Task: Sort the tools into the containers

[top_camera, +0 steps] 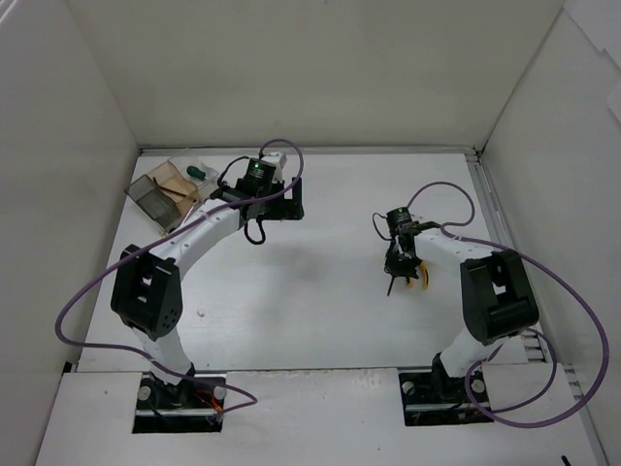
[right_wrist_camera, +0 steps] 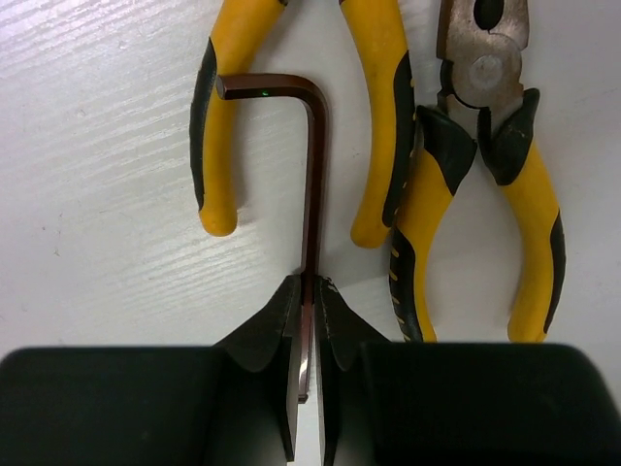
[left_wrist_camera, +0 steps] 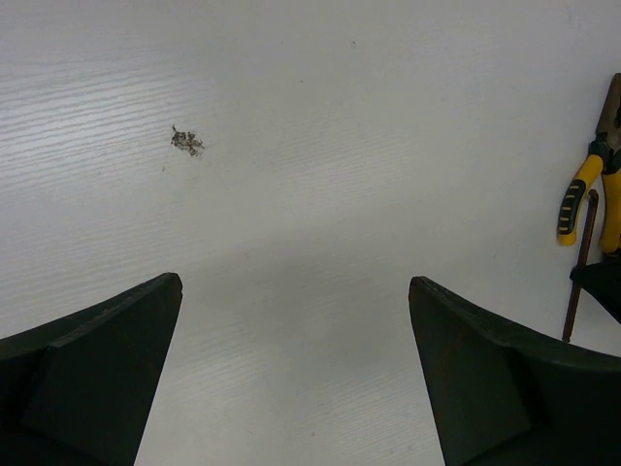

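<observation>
My right gripper (right_wrist_camera: 309, 283) is shut on the long arm of a dark brown L-shaped hex key (right_wrist_camera: 312, 175), whose bent end points away from me. The key lies between the handles of one pair of yellow-handled pliers (right_wrist_camera: 218, 126). A second pair of yellow pliers (right_wrist_camera: 485, 146) lies just to the right. In the top view the right gripper (top_camera: 396, 262) sits mid-right of the table, beside the pliers (top_camera: 423, 279). My left gripper (left_wrist_camera: 295, 280) is open and empty over bare table, near the containers (top_camera: 170, 189). A green-handled screwdriver (top_camera: 201, 172) lies in one of them.
White walls enclose the table on the left, back and right. Purple cables (top_camera: 87, 291) loop from both arms. A small dark scuff (left_wrist_camera: 186, 142) marks the table. The pliers (left_wrist_camera: 582, 189) and hex key (left_wrist_camera: 580, 252) show at the right edge of the left wrist view.
</observation>
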Robot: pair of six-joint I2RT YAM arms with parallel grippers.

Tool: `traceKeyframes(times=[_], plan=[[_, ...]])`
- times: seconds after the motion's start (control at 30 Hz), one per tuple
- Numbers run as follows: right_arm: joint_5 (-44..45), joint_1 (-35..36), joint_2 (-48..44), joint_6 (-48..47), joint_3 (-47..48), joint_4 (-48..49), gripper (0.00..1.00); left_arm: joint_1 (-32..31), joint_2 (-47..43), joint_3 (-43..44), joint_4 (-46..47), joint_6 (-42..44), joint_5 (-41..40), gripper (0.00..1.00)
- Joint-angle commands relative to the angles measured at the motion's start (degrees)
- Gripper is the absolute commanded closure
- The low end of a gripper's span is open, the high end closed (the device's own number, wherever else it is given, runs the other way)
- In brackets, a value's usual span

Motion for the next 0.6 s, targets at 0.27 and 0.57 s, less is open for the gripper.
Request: traceKeyframes(times=[0.27, 0.57], plan=[[1.29, -0.64, -12.90, -6.04, -0.42, 0.52, 1.00, -0.94, -4.84, 2.45, 3.30, -0.67, 2.38, 0.06], [-6.43, -0.47, -25.30, -13.77, 0.19, 0.43, 1.00, -1.47, -5.19, 3.51, 7.69, -4.54, 10.53, 0.07]])
